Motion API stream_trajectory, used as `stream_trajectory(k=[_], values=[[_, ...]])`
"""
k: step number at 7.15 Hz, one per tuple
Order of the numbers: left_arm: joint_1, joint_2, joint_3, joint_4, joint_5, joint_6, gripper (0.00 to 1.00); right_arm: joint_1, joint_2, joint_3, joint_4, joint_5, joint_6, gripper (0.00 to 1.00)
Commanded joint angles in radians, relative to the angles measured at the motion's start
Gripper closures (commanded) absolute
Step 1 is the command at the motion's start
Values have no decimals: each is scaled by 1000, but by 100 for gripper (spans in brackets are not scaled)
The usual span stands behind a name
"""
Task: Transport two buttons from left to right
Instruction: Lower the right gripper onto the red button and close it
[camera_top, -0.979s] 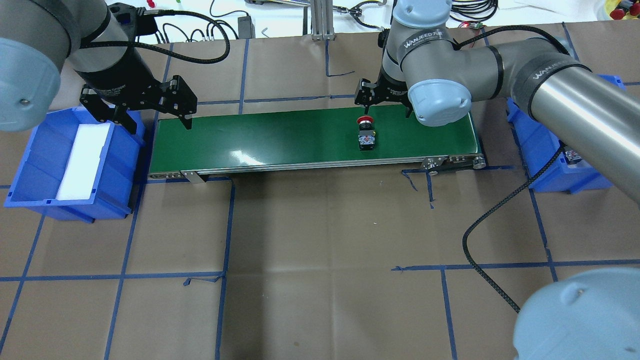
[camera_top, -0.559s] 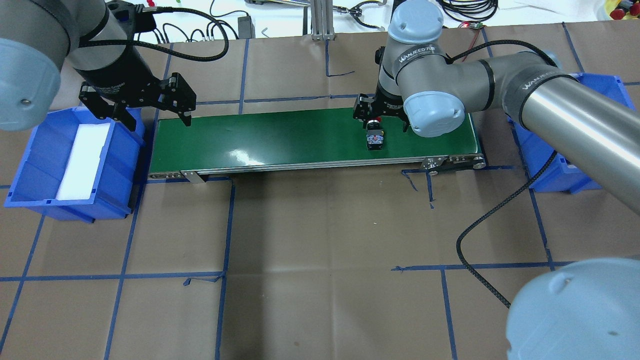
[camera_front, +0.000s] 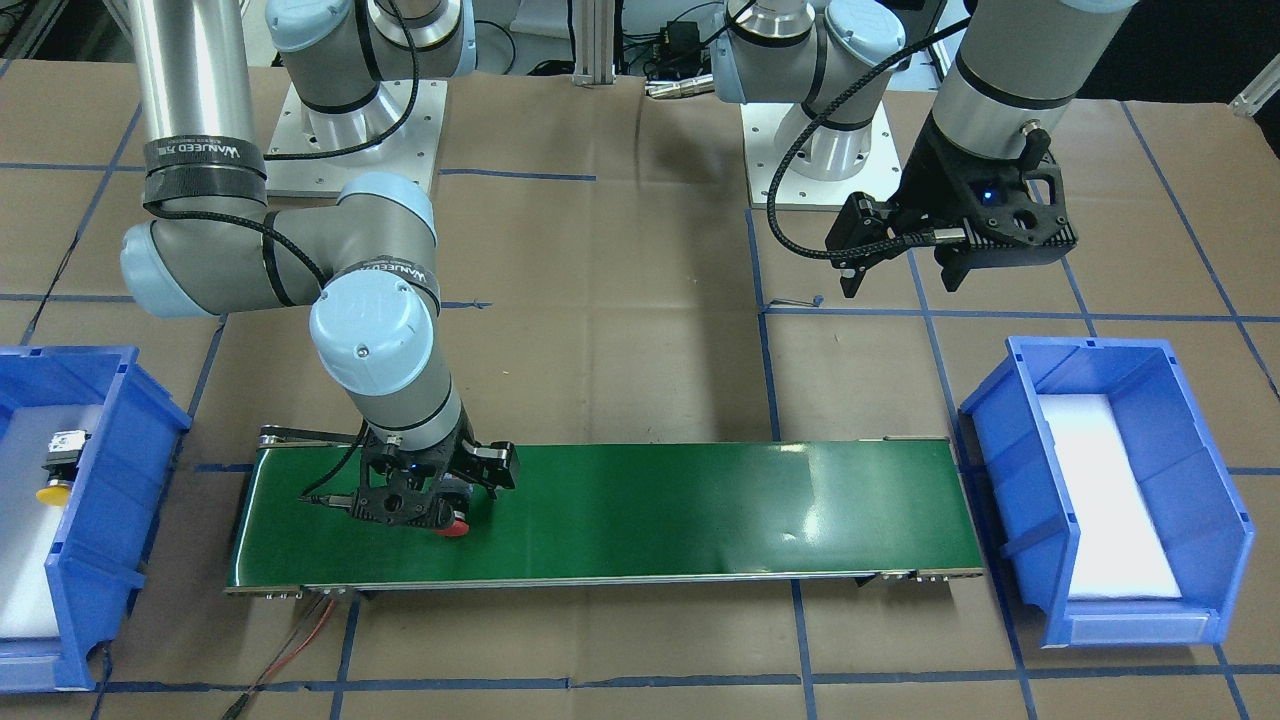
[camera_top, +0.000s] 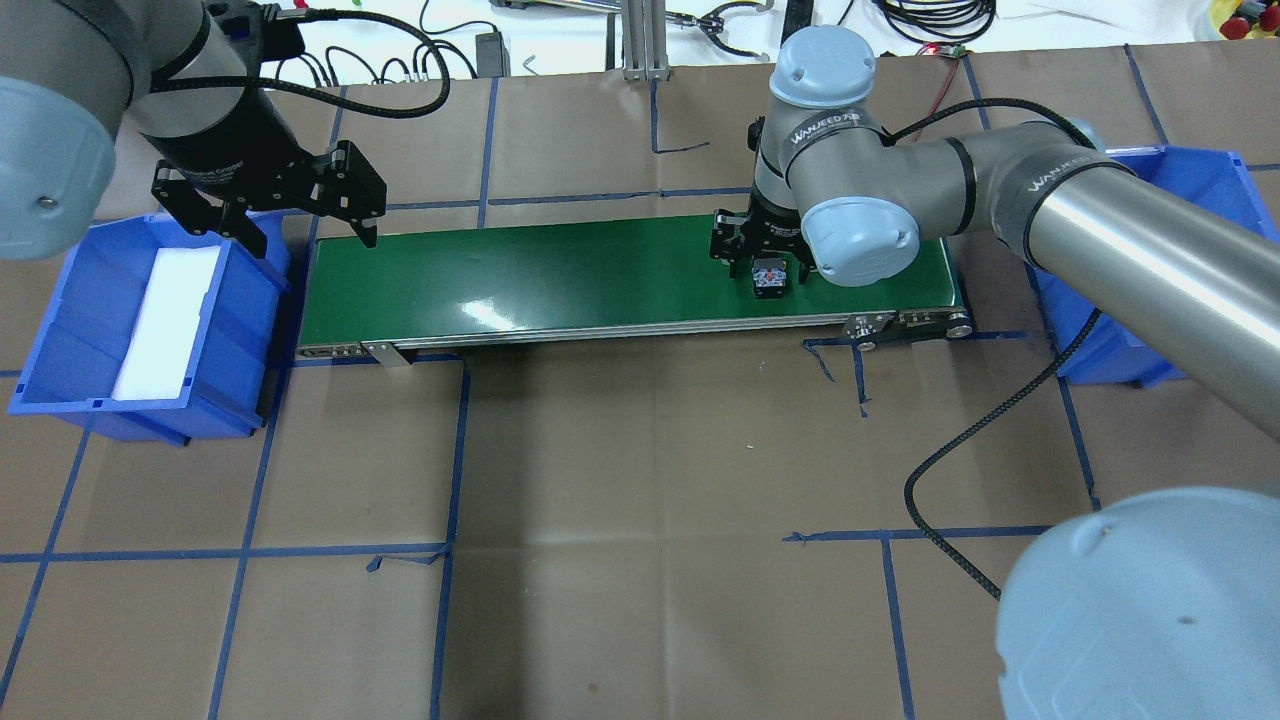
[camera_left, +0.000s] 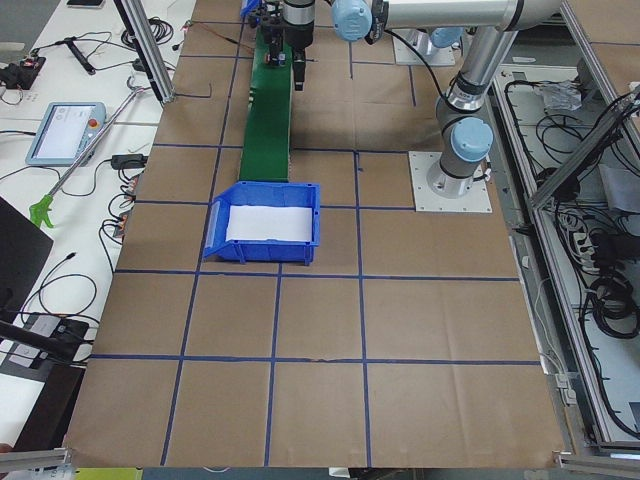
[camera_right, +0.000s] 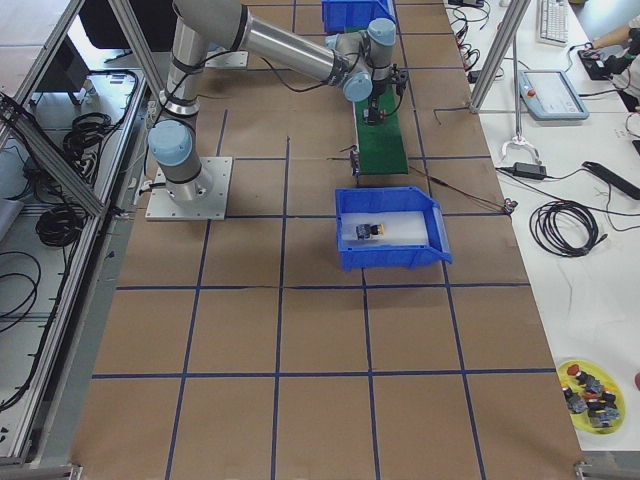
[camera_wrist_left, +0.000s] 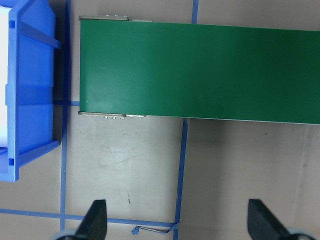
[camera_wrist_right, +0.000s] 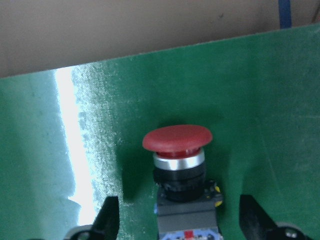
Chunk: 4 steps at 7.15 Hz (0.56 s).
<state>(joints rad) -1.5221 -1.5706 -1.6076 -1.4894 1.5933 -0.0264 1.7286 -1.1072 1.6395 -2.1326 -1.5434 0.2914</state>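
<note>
Tabletop (camera_top: 640, 560) was covered in brown paper, gridded with blue tape. Green conveyor (camera_top: 560, 275) lay across its far middle. Left bin (camera_top: 250, 330) and right bin (camera_top: 1110, 350), both blue, stood just beside the conveyor's ends. Two white base plates (camera_front: 290, 170) (camera_front: 770, 180) sat at the robot's side.

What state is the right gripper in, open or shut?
Open. The right gripper straddles the red button on the green belt; its wrist view shows gaps beside both fingers.
</note>
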Motion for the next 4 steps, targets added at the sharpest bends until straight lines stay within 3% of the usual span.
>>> stream_trajectory(k=[1, 3, 4], values=[[0, 1, 0, 1, -1, -1, 0, -6, 4, -12, 13, -1, -8, 90], [-4, 1, 0, 0, -6, -4, 0, -12, -12, -26, -3, -15, -85, 95], [-4, 1, 0, -2, -7, -4, 0, -24, -22, -79, 16, -21, -109, 95]])
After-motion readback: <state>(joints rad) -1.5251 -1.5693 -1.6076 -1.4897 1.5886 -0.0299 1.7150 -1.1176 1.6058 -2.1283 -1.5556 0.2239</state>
